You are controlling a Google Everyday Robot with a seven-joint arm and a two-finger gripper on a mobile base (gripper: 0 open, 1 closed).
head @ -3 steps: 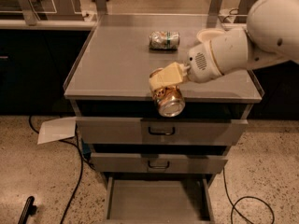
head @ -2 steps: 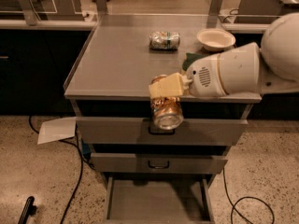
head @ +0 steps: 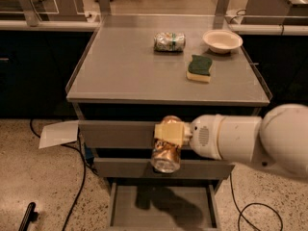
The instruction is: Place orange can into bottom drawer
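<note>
Orange can [head: 166, 157] between jaws, above bottom drawer [head: 127, 208]

On the grey tabletop [head: 120, 71], a green-and-silver can [head: 169, 41] lies on its side toward the far edge. A white bowl [head: 222, 40] sits to its right, and a green-and-yellow sponge [head: 199, 68] lies just near of the bowl. On the speckled floor [head: 38, 186], a white sheet of paper [head: 57, 134] lies left of the cabinet, well left of the gripper [head: 168, 134] at the drawer fronts, and black cables [head: 80, 177] trail on both sides.
</note>
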